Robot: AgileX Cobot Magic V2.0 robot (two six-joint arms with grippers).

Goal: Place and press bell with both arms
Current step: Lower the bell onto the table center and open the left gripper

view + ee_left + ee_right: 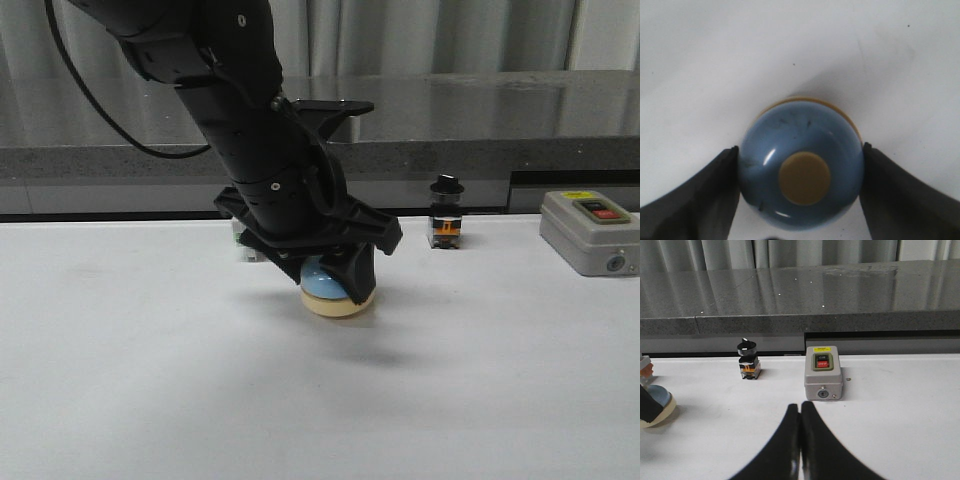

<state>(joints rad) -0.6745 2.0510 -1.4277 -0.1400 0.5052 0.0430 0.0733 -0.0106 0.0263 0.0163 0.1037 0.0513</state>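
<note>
Black left gripper (pixel 338 282) clamps light-blue bell (pixel 322 282) by its dome sides; cream base just above white table (pixel 150 380), centre. Further rt: black-knob switch (pixel 445 213), grey box (pixel 590 231). Right gripper (pixel 800 415): fingers pressed together, nothing held.

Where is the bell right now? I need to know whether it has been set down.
In the front view the bell is held just above the white table, near the centre, between the left pincer's fingers; the selector switch stands behind, to its right.
</note>
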